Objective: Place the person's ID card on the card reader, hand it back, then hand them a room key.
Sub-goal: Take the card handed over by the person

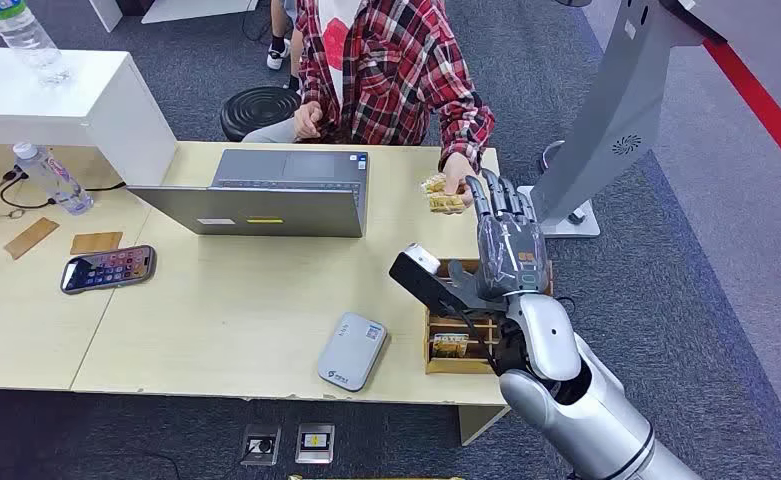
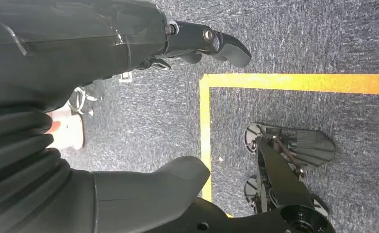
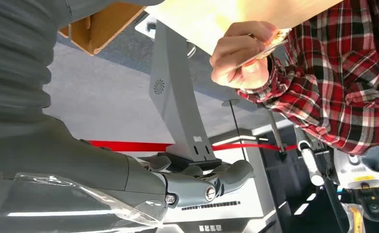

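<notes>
Across the head view a light wooden desk (image 1: 226, 320) spans most of the frame, and a person in a red plaid shirt (image 1: 396, 70) sits at its far side. A grey laptop (image 1: 266, 195) stands open at the middle of the desk, screen turned toward the person. Off the desk's right end rises a grey stand (image 1: 616, 130) on the carpet, with a red barrier belt beyond it.

The right robot hand (image 1: 506, 240) is raised over the desk's right edge, fingers apart and extended toward the person, holding nothing — it sits just short of the person's hand (image 1: 456, 180). That hand pinches two yellowish cards (image 1: 441, 195) above the desk's far right corner; the right wrist view shows the cards (image 3: 270, 41) edge-on between the person's fingers, apart from the robot's. Whether either is the ID card or the room key cannot be told.

Below the right robot hand a wooden card box (image 1: 461, 335) rests at the desk's right edge. A grey card reader (image 1: 352, 350) lies flat near the front edge, left of the box. A phone (image 1: 108, 268) lies on the left part of the desk.

The left robot hand (image 2: 197, 43) hangs over grey carpet beside a yellow floor line — fingers loosely extended, nothing in them.
</notes>
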